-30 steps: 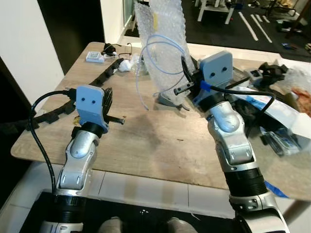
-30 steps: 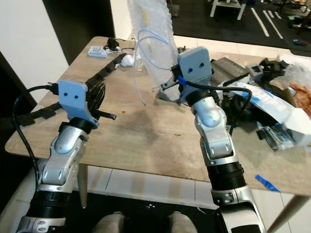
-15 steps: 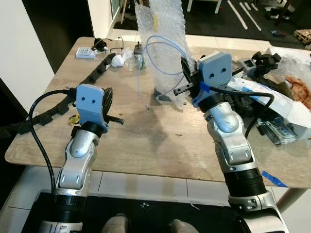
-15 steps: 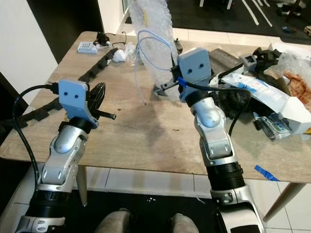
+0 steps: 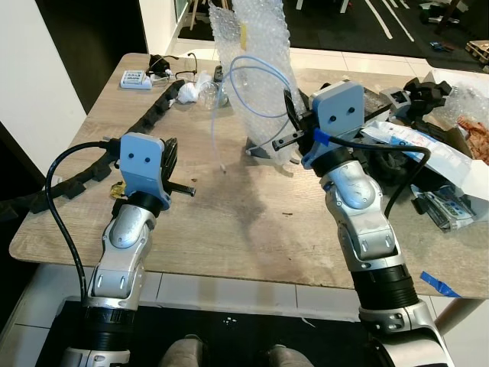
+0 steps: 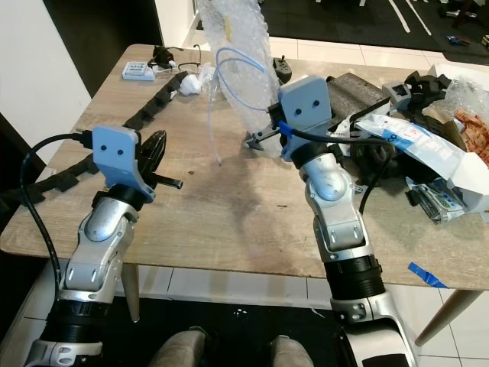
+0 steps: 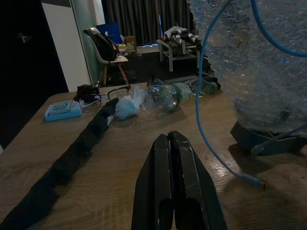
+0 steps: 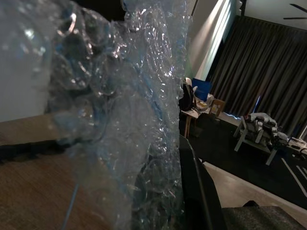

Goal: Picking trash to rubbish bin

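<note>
The right gripper (image 5: 293, 122) clamps a tall clear bubble-wrap sheet (image 5: 256, 69) looped with thin blue tubing (image 5: 248, 84), upright above the wooden table (image 5: 229, 222); light, floppy and crushable, it is probably best pinched low, while the left gripper (image 7: 173, 158), fingers pressed together, hovers beside it.

Both arms are raised and bent at the elbow. The left tool (image 7: 173, 158) has its fingers pressed together; the right tool (image 5: 292, 115) is clamped.

Home living space: cluttered wooden table (image 5: 229, 222), dark curtains (image 7: 139, 19) (chair (image 7: 108, 50) behind).
</note>
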Available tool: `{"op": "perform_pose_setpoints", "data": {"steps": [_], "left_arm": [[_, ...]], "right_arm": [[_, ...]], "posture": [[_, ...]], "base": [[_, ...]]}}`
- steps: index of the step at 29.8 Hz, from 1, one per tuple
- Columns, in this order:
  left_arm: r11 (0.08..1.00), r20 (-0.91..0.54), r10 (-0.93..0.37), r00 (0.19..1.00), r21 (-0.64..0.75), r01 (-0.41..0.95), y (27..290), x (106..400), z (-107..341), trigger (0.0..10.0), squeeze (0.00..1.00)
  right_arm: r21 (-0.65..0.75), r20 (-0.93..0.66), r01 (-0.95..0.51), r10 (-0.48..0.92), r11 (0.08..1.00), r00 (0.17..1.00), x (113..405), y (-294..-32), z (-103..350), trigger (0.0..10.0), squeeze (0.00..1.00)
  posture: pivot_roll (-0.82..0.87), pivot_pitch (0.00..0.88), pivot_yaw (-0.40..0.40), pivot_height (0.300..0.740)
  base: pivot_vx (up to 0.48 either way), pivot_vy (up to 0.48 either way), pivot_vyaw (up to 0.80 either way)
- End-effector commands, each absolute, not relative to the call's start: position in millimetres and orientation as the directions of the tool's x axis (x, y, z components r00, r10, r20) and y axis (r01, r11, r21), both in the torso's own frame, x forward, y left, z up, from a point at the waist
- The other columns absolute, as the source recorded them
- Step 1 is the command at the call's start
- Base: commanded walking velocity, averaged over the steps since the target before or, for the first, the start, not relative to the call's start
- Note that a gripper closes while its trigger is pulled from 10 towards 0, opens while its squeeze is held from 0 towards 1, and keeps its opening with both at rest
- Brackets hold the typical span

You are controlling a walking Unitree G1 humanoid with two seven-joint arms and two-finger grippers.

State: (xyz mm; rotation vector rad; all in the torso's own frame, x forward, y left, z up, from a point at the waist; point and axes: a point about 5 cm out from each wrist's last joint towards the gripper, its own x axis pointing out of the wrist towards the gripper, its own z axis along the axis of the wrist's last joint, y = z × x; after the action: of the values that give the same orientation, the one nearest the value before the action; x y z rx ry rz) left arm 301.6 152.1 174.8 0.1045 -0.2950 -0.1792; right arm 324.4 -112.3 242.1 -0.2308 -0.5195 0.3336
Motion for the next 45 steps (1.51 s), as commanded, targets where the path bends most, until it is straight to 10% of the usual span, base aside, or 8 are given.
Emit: {"op": "perform_pose_setpoints", "data": {"steps": [1, 45], "left_arm": [[0.978, 0.276, -0.198, 0.94, 0.122, 0.17, 151.6, 300.6, 174.7, 10.0, 0.0], [0.968, 0.206, -0.232, 0.951, 0.148, 0.204, 146.2, 301.8, 165.5, 10.0, 0.0]], "right_arm": [[-0.302, 0.441, -0.259, 0.376, 0.917, 0.815, 324.1, -111.0, 239.5, 10.0, 0.0], [-0.282, 0.431, -0.246, 0.351, 0.928, 0.831, 324.1, -113.0, 236.5, 10.0, 0.0]], "posture": [[0.05, 0.054, -0.044, 0.74], [0.05, 0.076, -0.034, 0.74]], "base": [[-0.259, 0.0, 0.0], [-0.087, 0.0, 0.0]]}}
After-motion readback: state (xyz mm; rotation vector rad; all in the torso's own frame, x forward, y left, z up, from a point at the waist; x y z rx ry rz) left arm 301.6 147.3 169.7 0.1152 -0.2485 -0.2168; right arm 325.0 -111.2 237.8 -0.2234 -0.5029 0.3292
